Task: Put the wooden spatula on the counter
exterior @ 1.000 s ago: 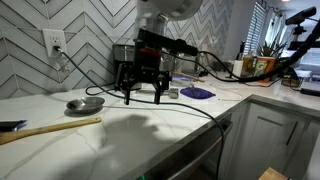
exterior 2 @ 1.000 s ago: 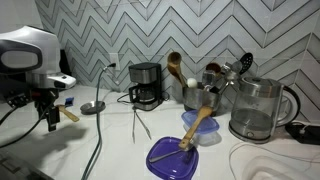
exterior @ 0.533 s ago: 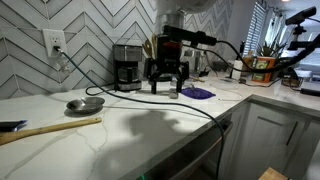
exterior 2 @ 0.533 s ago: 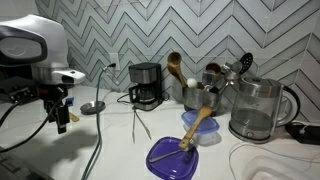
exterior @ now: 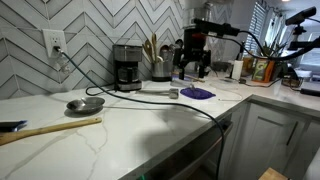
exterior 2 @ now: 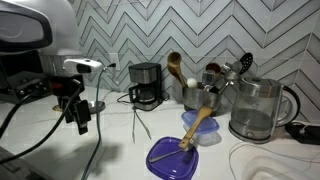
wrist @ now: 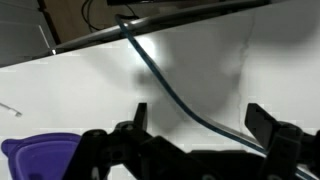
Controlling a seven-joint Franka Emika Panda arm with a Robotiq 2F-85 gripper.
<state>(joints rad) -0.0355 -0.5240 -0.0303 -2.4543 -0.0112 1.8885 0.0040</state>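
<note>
Rightward across the exterior view is where the claw has gone over the last second, from just in front of the coffee maker to above the purple plate at right of centre. I am keeping it well above the tabletop. In the wrist view the claw is spread wide with nothing between the fingers, and the purple plate is only at the lower left edge, so I judge I am not lined up yet. The wooden spatula lies slanting at lower centre of an exterior view, one end on the purple plate and the rest over a blue piece behind it. From there the claw hangs far to the left of it. I expect the spatula to be light, stiff and rather smooth, and flat enough to be awkward to pinch off a surface. I would take it mid-handle, across the narrow width, where it seems to bridge the plate rim and sits a little proud. Gripped near one end it would probably swing in the fingers. I cannot make the spatula out in the wrist view.
</note>
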